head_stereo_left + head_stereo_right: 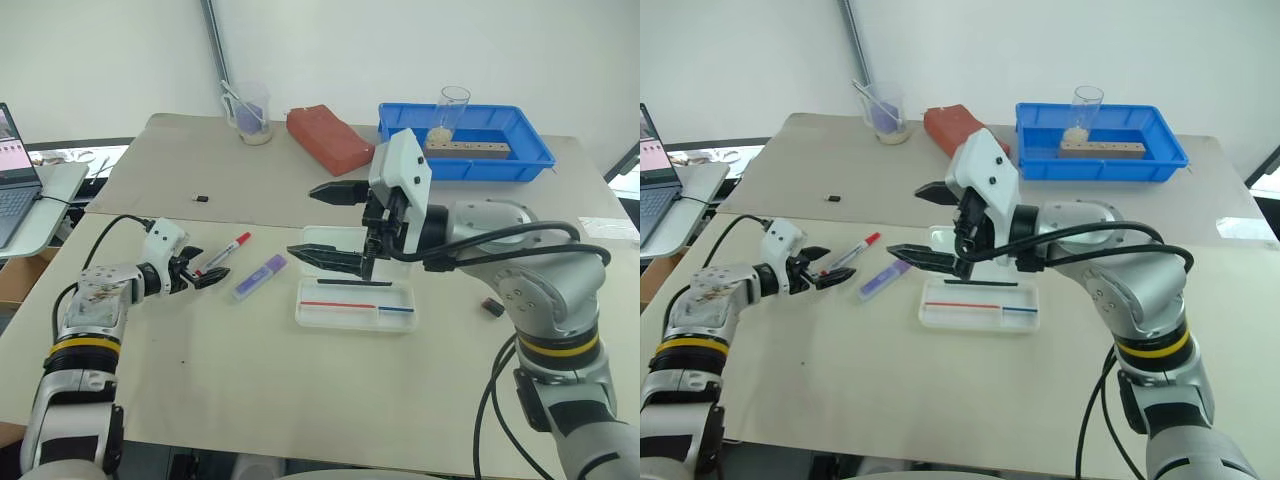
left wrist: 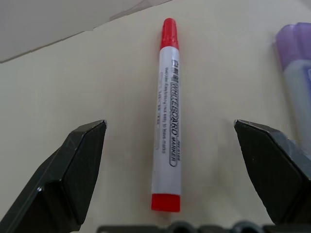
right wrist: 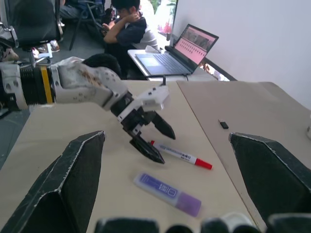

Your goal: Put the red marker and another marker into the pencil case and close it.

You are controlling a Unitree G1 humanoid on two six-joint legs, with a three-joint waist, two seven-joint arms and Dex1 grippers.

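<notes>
Beige tabletop (image 1: 300,400). Right gripper (image 1: 335,225), black fingers spread wide, empty, raised above the flat white translucent plastic pencil case (image 1: 355,305), which lies open at table centre. Left gripper (image 1: 205,272), fingers parted, empty, low at the tail of the slim white-barrelled red marker (image 1: 228,250). Chunky lavender-purple highlighter, another marker (image 1: 260,277), lies just beside it, between red marker and case.

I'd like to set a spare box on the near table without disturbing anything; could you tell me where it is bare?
The widest bare patch is the near strip of the table, in front of the pencil case. Crowded: the red marker and purple marker lie beside the left gripper, and the right gripper hangs over the case. The blue tray sits far right.
</notes>
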